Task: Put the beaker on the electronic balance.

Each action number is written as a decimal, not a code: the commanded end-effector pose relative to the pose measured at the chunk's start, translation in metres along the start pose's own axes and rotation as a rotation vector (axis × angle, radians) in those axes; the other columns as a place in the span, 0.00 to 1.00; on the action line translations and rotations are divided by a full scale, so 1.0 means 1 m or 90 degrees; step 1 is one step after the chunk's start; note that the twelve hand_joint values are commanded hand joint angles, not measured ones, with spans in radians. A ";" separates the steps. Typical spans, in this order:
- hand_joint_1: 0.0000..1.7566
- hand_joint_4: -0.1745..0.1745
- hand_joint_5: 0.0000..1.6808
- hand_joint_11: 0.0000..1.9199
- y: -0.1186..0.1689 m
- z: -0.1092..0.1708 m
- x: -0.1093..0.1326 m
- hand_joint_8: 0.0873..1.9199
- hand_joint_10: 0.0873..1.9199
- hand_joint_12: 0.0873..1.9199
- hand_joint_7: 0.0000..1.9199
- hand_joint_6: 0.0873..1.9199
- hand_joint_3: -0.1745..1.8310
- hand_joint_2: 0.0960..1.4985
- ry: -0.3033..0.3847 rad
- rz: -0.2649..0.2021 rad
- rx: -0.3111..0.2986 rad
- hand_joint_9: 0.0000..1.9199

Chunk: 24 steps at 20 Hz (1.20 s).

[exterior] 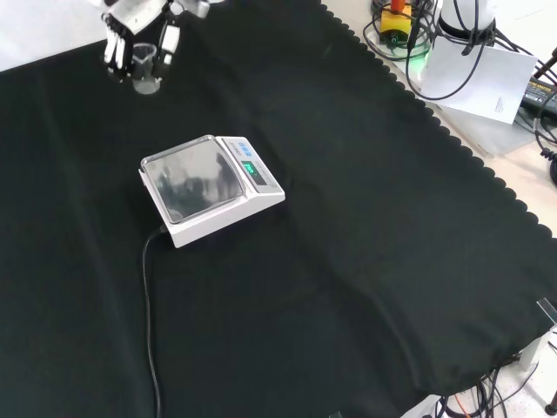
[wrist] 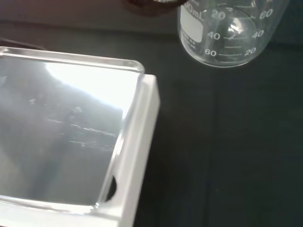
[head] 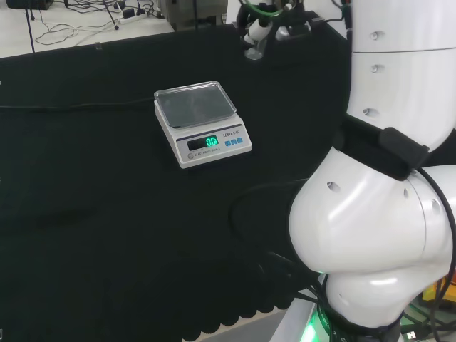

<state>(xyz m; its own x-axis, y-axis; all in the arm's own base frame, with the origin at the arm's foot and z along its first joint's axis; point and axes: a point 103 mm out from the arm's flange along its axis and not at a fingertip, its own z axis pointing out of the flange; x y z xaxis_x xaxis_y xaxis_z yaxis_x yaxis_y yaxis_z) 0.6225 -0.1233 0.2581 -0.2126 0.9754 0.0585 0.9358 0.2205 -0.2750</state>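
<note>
The black and white hand (exterior: pixel 130 35), fingers curled round the small clear glass beaker (exterior: pixel 144 68), hangs near the table's far-left corner in the front view. Carry the beaker upright over the white electronic balance's steel pan (exterior: pixel 193 180), then lower it to the pan's middle.

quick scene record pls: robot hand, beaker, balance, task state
robot hand: top left of the front view, fingers curled round the beaker
beaker: clear glass with printed graduations, looks empty, held beyond the balance, not over the pan
balance: white, on the black cloth, display lit green, cable trailing off its back
pan: bare, nothing on it
task state: beaker grasped, not yet placed on the balance
</note>
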 end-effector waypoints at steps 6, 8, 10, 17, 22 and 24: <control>0.65 0.00 0.51 0.57 0.041 0.031 0.053 0.43 0.36 0.38 0.43 0.60 0.09 0.77 0.021 -0.103 0.055 0.56; 0.65 0.00 0.51 0.57 0.043 0.038 0.058 0.43 0.36 0.38 0.43 0.60 0.09 0.77 0.019 -0.108 0.061 0.56; 0.65 0.00 0.51 0.57 0.045 0.043 0.061 0.42 0.36 0.38 0.43 0.60 0.09 0.77 0.021 -0.112 0.066 0.56; 0.65 0.00 0.51 0.57 0.042 0.057 0.061 0.42 0.36 0.38 0.44 0.60 0.09 0.77 0.034 -0.123 0.074 0.56; 0.65 0.00 0.51 0.57 0.036 0.060 0.060 0.42 0.36 0.38 0.44 0.60 0.09 0.77 0.026 -0.127 0.067 0.56; 0.65 0.00 0.51 0.57 0.033 0.065 0.066 0.42 0.36 0.38 0.44 0.60 0.09 0.77 0.022 -0.132 0.066 0.56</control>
<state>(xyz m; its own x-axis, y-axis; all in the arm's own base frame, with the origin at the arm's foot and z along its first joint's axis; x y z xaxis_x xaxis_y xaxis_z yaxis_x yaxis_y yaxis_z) 0.6293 -0.0539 0.1936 -0.3684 0.9145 0.1672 0.8396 0.4046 -0.3625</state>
